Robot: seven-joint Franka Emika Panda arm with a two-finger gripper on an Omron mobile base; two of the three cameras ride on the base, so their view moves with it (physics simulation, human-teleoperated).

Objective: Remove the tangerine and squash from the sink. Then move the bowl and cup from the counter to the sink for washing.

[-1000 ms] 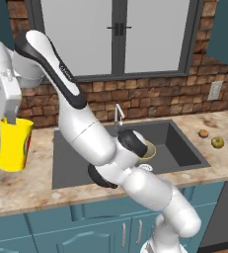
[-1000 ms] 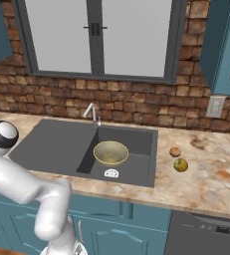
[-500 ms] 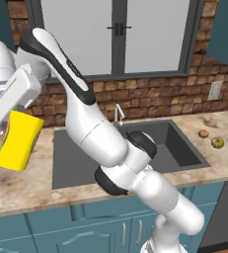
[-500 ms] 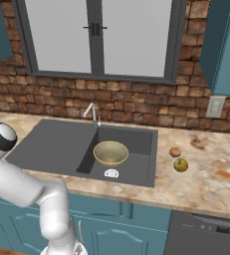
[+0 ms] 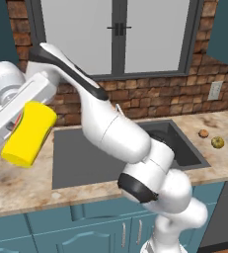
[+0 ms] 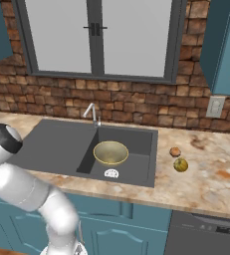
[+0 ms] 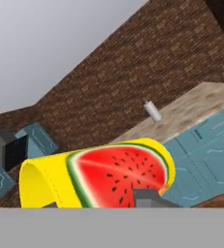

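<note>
Between the fingers of my gripper [image 5: 18, 129] sits the cup [image 5: 29, 133], pinched and tipped steeply on its side, lifted clear of the counter [image 5: 17, 183] for carrying to the sink [image 5: 81, 158]. To the right of the gripper and below it, the sink's drainboard lies bare; I judge it the nearest set-down area. Farther right, the bowl [image 6: 110, 152] already rests in the basin beside the white drain. Farthest right, the tangerine [image 6: 174, 151] and squash [image 6: 180, 165] sit just beside each other on the counter, outside the sink. Behind everything run a brick wall and a window.
</note>
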